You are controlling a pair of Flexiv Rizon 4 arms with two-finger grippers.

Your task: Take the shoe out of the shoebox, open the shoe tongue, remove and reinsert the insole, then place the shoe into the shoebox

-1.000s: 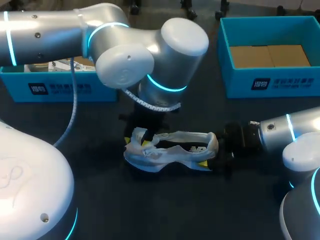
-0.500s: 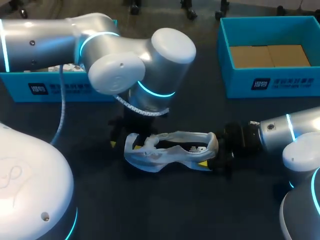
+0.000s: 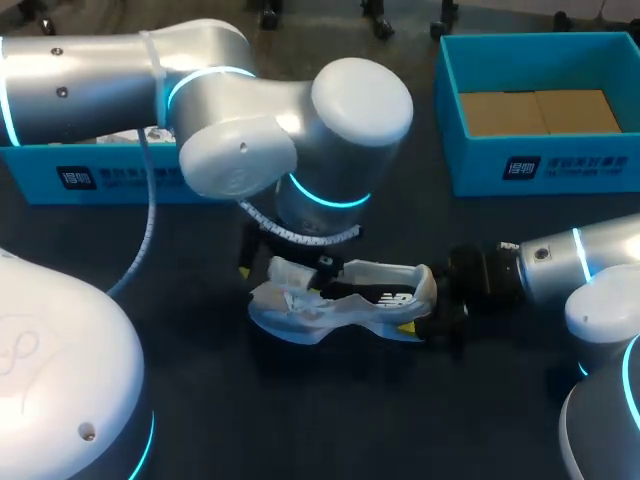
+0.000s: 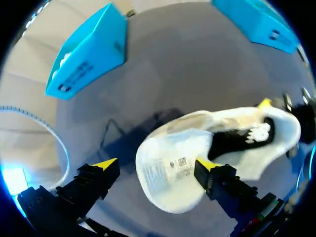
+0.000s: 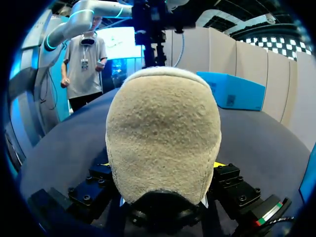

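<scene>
The white shoe (image 3: 340, 300) lay on the dark table (image 3: 330, 420) around the middle of the frame, outside both boxes: blue box (image 3: 540, 160) upper right, other blue box (image 3: 110, 178) upper left. Right gripper (image 3: 432, 303), at the right, had the heel pinched between its fingers. Left gripper (image 4: 155, 165) hung over the toe end with its fingers spread wide, one tip against the shoe and the other clear of it.
</scene>
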